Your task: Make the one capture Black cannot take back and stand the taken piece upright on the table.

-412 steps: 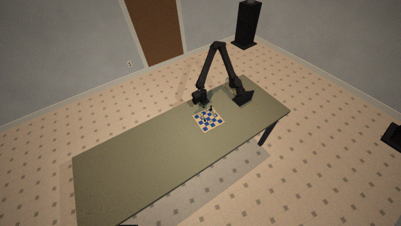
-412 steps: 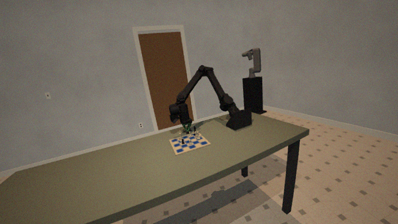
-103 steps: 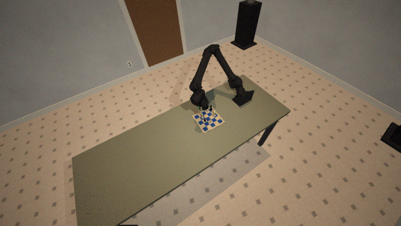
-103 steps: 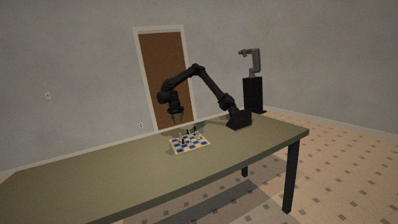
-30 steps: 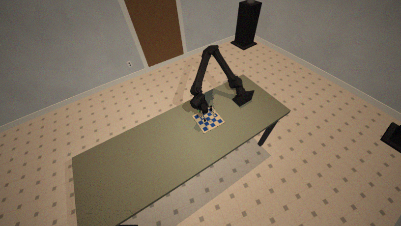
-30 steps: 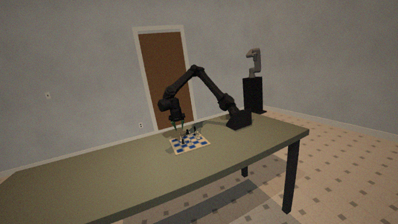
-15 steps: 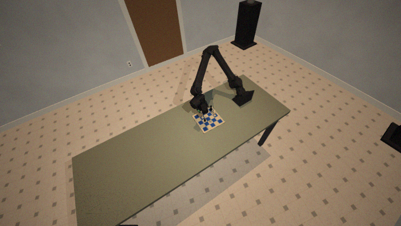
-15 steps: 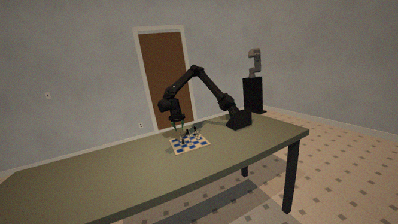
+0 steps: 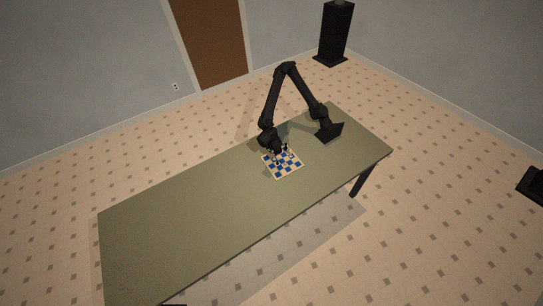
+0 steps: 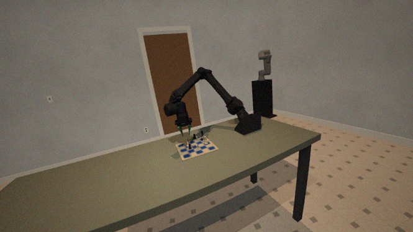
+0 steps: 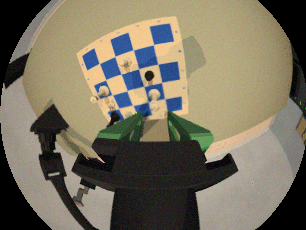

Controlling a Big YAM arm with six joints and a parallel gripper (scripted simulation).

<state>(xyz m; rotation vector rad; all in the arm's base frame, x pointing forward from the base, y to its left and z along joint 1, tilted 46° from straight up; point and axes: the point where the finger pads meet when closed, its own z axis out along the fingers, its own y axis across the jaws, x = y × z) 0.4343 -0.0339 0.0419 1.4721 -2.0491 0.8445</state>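
Gripper (image 9: 272, 151) (image 10: 185, 134) (image 11: 154, 114) held partly spread, nothing pinched, above chessboard (image 9: 277, 176) (image 10: 183, 158) (image 11: 180, 35), near bench's (image 9: 197, 213) (image 10: 112, 195) (image 11: 235, 65) door-side edge.

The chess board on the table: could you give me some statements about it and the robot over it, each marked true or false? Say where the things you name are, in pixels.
1. The board (image 9: 299, 165) (image 10: 214, 149) (image 11: 180, 95) has blue and cream squares. True.
2. The jaws (image 10: 185, 134) are shut tight together. False: they stand partly open.
3. The door (image 9: 213, 41) (image 10: 172, 83) is white. False: it is brown, in a pale frame.
4. Both black and pale pieces stand on the board. True.
5. The arm's base (image 9: 329, 134) (image 10: 248, 125) is on the floor. False: it is on the table.
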